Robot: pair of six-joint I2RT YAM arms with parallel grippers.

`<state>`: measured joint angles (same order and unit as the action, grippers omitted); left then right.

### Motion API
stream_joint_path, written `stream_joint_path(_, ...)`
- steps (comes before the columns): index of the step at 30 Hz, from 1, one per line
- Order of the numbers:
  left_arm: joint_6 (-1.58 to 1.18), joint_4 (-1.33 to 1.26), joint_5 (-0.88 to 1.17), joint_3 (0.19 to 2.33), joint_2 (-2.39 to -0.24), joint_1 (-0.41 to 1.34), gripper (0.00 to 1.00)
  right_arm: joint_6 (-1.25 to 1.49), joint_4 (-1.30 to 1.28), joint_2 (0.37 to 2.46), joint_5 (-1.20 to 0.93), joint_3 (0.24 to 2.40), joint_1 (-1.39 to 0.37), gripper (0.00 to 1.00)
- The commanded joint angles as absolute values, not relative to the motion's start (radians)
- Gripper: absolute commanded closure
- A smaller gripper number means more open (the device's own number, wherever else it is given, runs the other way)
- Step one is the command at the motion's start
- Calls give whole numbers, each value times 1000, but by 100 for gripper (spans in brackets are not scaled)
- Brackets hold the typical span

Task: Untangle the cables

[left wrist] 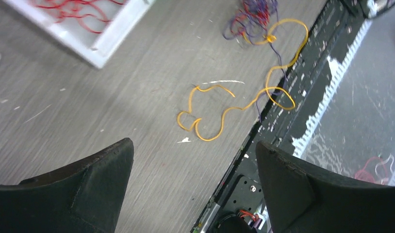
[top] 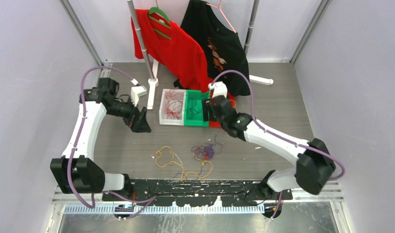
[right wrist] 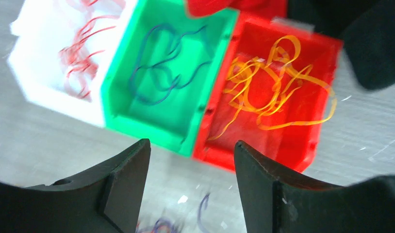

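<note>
- Yellow and purple cables (top: 204, 152) lay tangled on the table (top: 283, 97); others sat sorted in bins (right wrist: 147, 131).
- Right hand (right wrist: 191, 143) hung over the bins, left hand (left wrist: 193, 145) beside them: both open, empty.
- Next move, probably: grasp one loose strand.

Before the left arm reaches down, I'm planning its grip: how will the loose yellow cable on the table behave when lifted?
Probably floppy: the yellow cable lies in loose curls flat on the table. Likely very light, being so thin. Its far end runs into the purple-red tangle, so lifting may drag that clump along.
</note>
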<state>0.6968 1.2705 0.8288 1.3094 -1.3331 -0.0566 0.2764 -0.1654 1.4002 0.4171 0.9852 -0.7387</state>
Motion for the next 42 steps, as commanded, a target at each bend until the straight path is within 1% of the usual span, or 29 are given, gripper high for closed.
stream_joint_path(1,732,1271,744,1260,-1342,109,5,380,-189,1266,374,853,-818,31)
stream_joint_path(5,748,1267,683,1220,-1390,308,5,484,-165,1132,286,713,-819,34)
stream_joint_path(7,764,1270,651,1204,-1426,397,5,519,-175,1079,278,661,-819,35)
stream_joint_path(12,764,1257,592,1178,-1552,578,9,572,-231,977,261,592,-819,39)
stream_joint_path(16,736,1195,606,1170,-1610,652,11,591,-276,900,297,581,-818,43)
stream_joint_path(19,722,1127,611,1148,-1622,702,12,610,-320,857,346,584,-817,45)
stream_joint_path(20,722,1112,612,1140,-1625,718,15,618,-330,844,354,583,-815,46)
stream_joint_path(24,718,1053,611,1117,-1640,775,20,642,-354,810,360,582,-809,49)
stream_joint_path(30,709,948,584,1065,-1658,810,31,656,-401,756,383,597,-805,55)
stream_joint_path(31,708,935,575,1058,-1657,810,35,655,-409,744,389,601,-805,57)
stream_joint_path(32,705,925,561,1052,-1655,809,41,655,-418,733,392,606,-805,59)
stream_joint_path(34,710,935,526,1055,-1643,809,61,652,-430,717,396,616,-804,64)
stream_joint_path(35,720,958,510,1062,-1625,810,68,651,-432,714,394,620,-802,65)
stream_joint_path(38,748,1056,466,1105,-1556,799,81,638,-420,723,368,633,-802,66)
stream_joint_path(40,753,1120,459,1144,-1500,774,91,624,-403,734,341,643,-802,63)
stream_joint_path(42,748,1183,462,1196,-1456,736,97,607,-388,738,327,660,-802,60)
